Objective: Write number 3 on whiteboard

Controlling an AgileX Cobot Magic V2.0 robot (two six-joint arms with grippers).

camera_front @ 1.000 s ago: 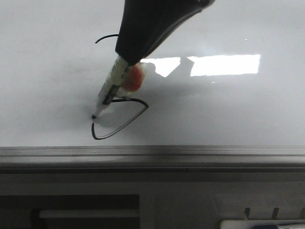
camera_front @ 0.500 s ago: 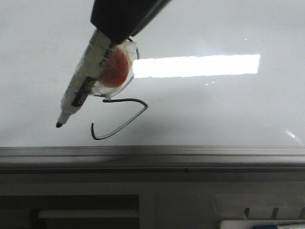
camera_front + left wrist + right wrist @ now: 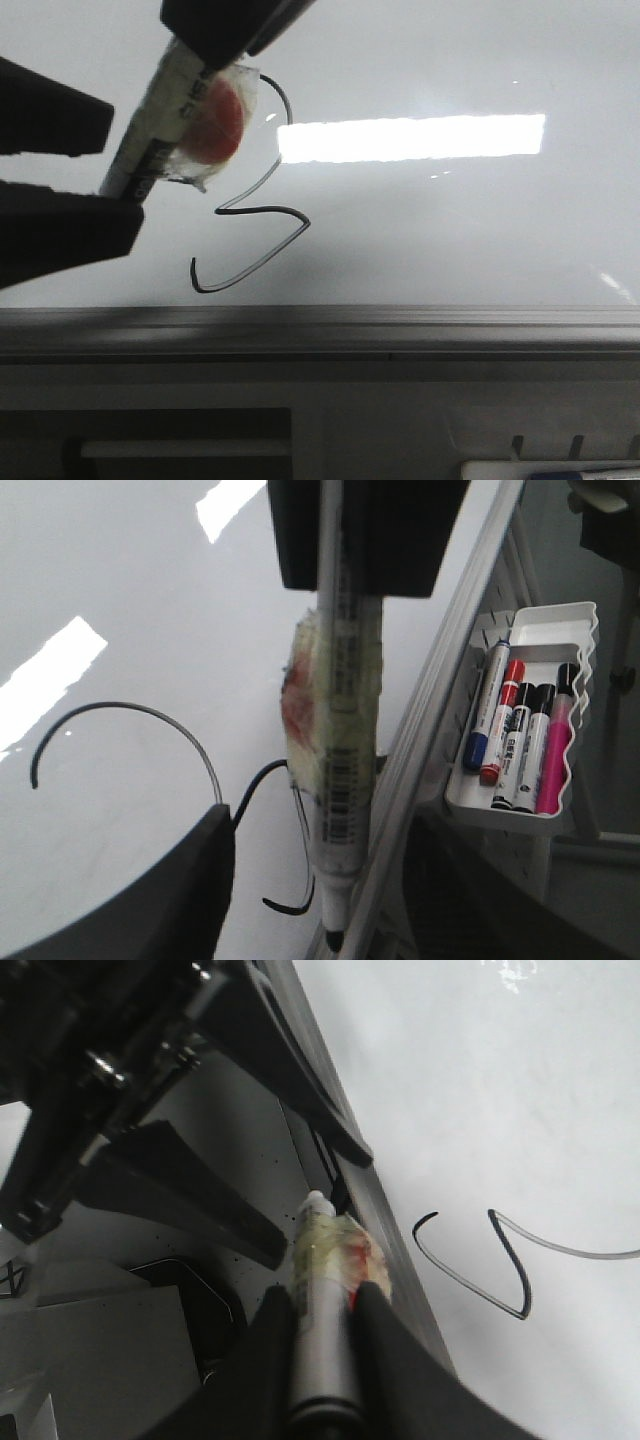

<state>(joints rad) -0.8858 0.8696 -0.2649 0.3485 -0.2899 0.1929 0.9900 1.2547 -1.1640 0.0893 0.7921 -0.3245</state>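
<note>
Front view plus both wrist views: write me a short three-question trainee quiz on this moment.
1. True or false: the number 3 on the whiteboard is drawn in red.
2. Whose fingers grip the marker? A) the left gripper B) the right gripper C) both
3. Fill in: the tray beside the board holds pens with blue, red, black and ___ caps.

Key: 1 false, the line is black; 2 B, the left gripper stands open; 3 pink.
</note>
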